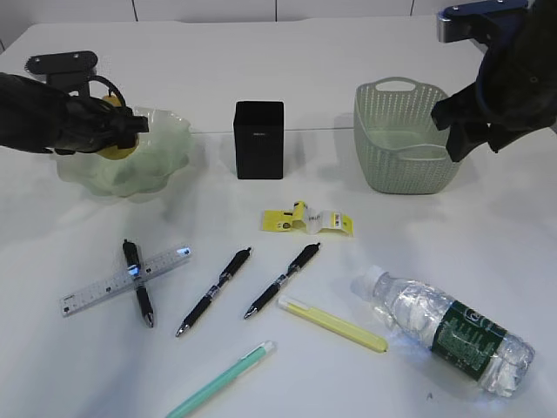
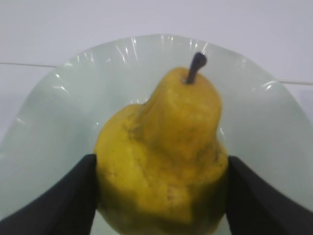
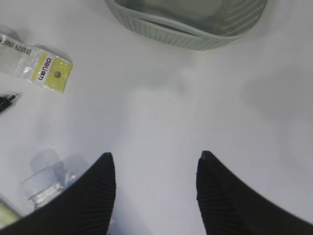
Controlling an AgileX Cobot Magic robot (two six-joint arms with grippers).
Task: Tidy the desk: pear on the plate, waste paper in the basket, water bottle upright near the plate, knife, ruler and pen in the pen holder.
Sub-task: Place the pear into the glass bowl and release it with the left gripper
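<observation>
Left gripper (image 2: 159, 196) clasped one pear (image 2: 164, 156) over the plate (image 1: 165, 157) at upper left; right gripper (image 3: 156, 191) hung open, empty; three black pens (image 1: 283, 280) lay at lower centre.

Black-shrouded arms; ribbed black fingers (image 3: 93, 200); blue wrist bracket (image 1: 474, 16).

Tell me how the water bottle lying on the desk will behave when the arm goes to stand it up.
The water bottle lies on its side and is round and ribbed, so a nudge would probably roll it. It looks mostly empty, so likely light, and its thin clear wall may dent under the fingers. Stood upright, it is tall and narrow, so probably easy to tip.
</observation>
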